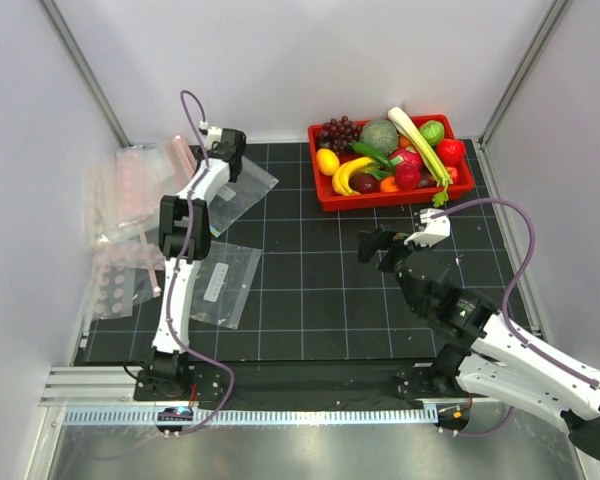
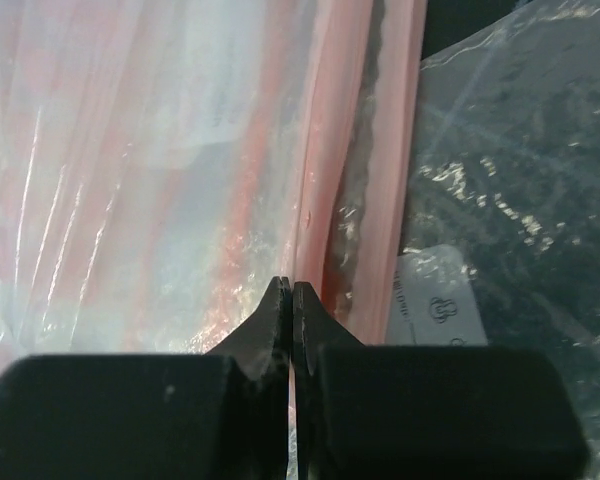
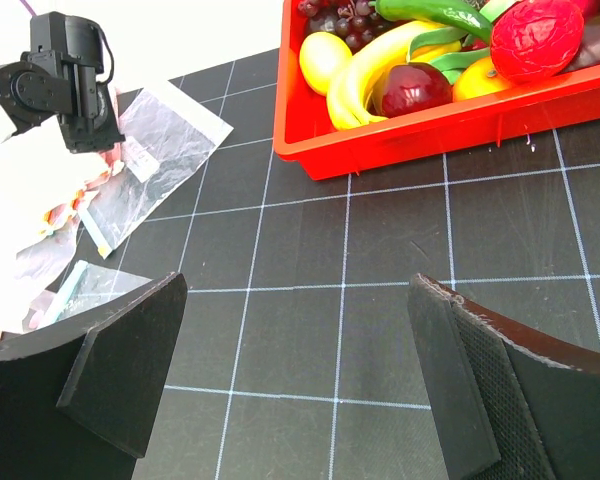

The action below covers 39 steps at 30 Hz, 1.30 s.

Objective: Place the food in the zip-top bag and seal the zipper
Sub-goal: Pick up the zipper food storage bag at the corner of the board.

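Note:
The food lies in the red tray (image 1: 325, 195): celery stalk (image 1: 420, 140), lemon (image 1: 327, 161), red apple (image 1: 450, 152) and a dark green vegetable (image 1: 372, 151). The lemon (image 3: 323, 57) also shows in the right wrist view. My left gripper (image 1: 223, 150) is at the far left, over the edge of a pile of clear bags. In the left wrist view it (image 2: 292, 288) is shut on the pinkish zipper (image 2: 325, 170) of a zip-top bag (image 2: 150, 150). My right gripper (image 1: 385, 243) is open and empty above the mat (image 3: 298, 290), in front of the tray.
A clear bag with a label (image 1: 242, 185) lies flat just right of the left gripper. Another (image 1: 220, 283) lies nearer, by the left arm. Several more bags are piled at the left wall (image 1: 125, 200). Banana (image 1: 348, 175) and grapes (image 1: 338, 131) share the tray.

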### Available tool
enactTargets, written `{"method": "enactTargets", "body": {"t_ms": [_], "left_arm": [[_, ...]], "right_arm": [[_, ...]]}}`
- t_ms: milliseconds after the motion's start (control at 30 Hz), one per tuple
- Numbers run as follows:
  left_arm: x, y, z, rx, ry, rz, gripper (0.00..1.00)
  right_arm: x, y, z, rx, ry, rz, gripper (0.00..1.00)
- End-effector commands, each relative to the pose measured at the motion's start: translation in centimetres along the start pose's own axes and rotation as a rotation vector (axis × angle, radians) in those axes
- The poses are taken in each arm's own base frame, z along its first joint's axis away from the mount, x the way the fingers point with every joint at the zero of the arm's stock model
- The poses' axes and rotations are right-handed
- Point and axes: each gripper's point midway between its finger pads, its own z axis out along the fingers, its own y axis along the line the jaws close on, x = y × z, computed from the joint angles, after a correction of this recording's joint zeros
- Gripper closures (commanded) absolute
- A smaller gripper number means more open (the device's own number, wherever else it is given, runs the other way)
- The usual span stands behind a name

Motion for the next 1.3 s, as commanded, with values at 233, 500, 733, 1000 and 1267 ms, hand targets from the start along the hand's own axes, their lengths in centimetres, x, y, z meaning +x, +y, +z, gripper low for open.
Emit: {"method": "enactTargets", "body": {"t_ms": [233,500,733,1000,1267], "left_arm": [[-5.8,5.5,-7.5,-0.039,-0.133,-0.183,1.00],[-5.7,7.7,-14.5,0.043,-0.103,-0.268,1.00],[-1.7,7.5,-22.7,0.245,-0.079,-0.361,1.00],[6.4,3.9,-29.5,0.517,-0.097,-0.354,1.00],[9.4,3.5,-34.1,0.827,-0.071,-0.387,1.00]], "right_arm": [[-1.5,0.2,-0.1,0.004,-0.049,0.032,0.00],[-0.9,0.1,0.6,0.022,-0.043,-0.002,0.00],[0.3,0.6,1.5,0.017,-0.012,-0.035,0.01],[2.5,1.9,2.5,-0.030,0.040,-0.018,0.04],[5.9,3.9,3.9,-0.087,0.128,0.041,0.21]]}}
